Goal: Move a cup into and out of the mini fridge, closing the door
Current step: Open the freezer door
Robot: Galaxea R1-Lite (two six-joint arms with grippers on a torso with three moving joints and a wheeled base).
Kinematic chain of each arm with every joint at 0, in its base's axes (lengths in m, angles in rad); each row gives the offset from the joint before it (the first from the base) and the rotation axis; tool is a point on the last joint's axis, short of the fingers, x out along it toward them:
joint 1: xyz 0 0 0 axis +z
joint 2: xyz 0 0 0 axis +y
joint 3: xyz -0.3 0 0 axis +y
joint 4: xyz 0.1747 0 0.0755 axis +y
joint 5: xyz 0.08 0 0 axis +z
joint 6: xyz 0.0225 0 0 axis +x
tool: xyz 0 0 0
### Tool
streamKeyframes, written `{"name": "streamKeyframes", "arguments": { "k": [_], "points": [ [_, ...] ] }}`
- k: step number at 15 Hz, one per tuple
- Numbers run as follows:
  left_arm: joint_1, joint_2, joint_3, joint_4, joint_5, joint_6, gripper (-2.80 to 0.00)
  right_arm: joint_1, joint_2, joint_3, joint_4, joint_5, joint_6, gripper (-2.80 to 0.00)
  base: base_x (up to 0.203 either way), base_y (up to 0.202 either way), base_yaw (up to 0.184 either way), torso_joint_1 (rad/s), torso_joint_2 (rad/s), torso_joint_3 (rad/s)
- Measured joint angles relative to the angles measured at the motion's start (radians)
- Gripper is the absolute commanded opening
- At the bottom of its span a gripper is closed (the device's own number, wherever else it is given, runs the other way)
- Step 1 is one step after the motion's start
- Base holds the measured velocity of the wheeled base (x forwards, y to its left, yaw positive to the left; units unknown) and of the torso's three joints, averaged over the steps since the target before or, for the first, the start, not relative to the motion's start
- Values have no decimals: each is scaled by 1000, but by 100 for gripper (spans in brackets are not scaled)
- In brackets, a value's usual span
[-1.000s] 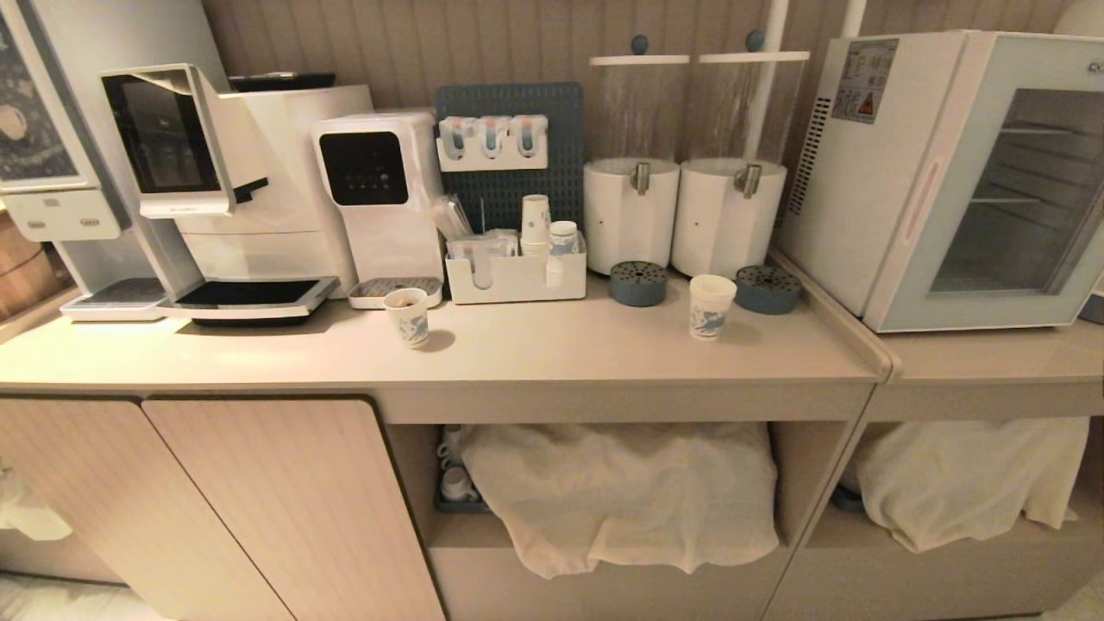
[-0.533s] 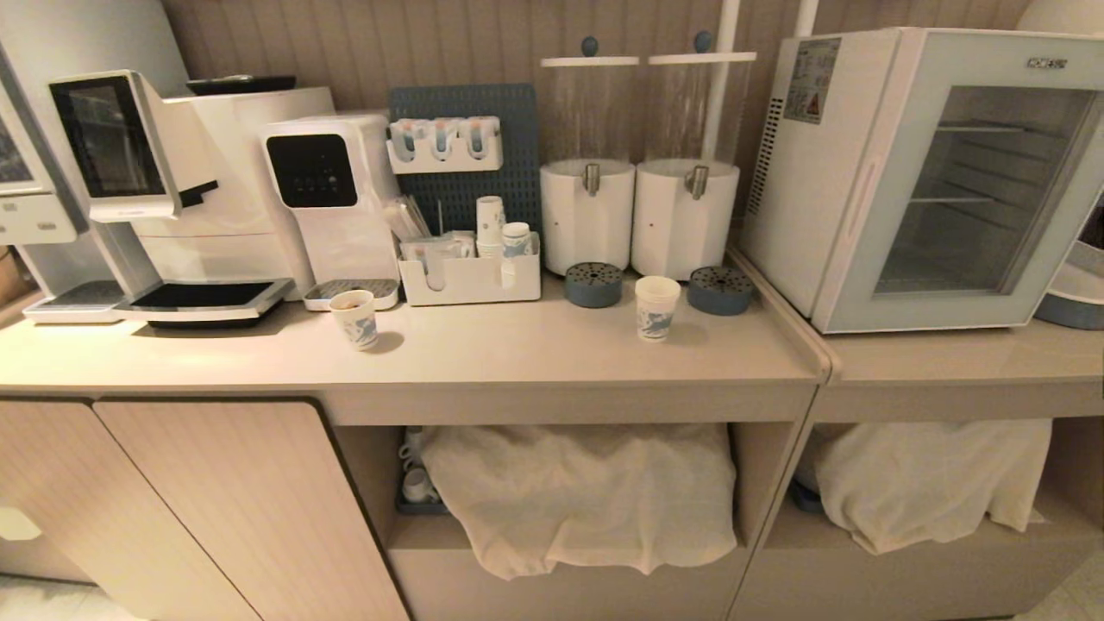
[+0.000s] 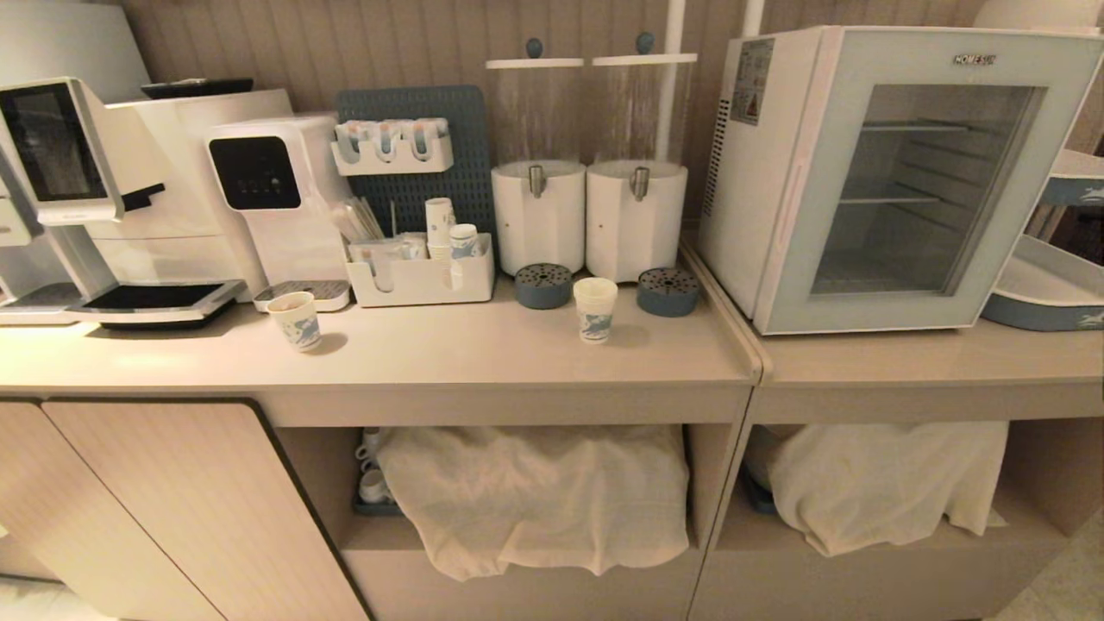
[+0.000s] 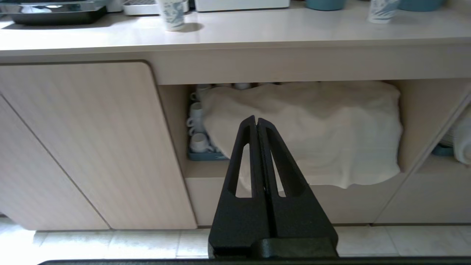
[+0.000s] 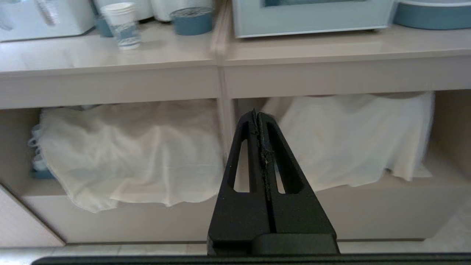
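The cup (image 3: 595,308) (image 5: 121,25), white paper with a blue print, stands on the counter in front of two white dispensers. Right of it the white mini fridge (image 3: 759,181) sits on the neighbouring counter, its glass door (image 3: 927,185) shut and wire shelves showing through. Neither arm appears in the head view. My left gripper (image 4: 256,119) is shut and empty, low before the open shelf under the counter. My right gripper (image 5: 257,113) is also shut and empty, low in front of the post between the two shelf bays.
A second patterned cup with brown contents (image 3: 296,321) stands near the coffee machine (image 3: 129,198). An organiser with stacked cups (image 3: 421,274), two blue drip discs (image 3: 543,285) and white cloths (image 3: 535,496) under the counter are in view. Blue-rimmed trays (image 3: 1048,293) lie right of the fridge.
The whole head view has shifted: counter, cups and fridge slid leftwards in the picture, so the camera moved right. The fridge front now shows fully. No object moved on the counter.
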State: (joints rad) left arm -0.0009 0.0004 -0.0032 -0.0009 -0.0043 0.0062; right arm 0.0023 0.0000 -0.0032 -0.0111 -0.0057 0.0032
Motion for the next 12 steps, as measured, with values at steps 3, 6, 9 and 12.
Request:
{"name": "streamKeyframes", "arguments": {
  "k": [3,6,9,12],
  "points": [
    [-1,0,0,0,0,-1,-280,0,0,0,0,1,0,-280,0,-192,-1,4,0,4],
    [0,0,0,0,0,-1,-280,0,0,0,0,1,0,-280,0,-190,-1,2,3,-1],
    [-1,0,0,0,0,-3,-280,0,0,0,0,1,0,-280,0,-194,2,2,3,3],
    [0,0,0,1,0,-5,-280,1,0,0,0,1,0,-280,0,-195,0,3,0,3]
  ]
}}
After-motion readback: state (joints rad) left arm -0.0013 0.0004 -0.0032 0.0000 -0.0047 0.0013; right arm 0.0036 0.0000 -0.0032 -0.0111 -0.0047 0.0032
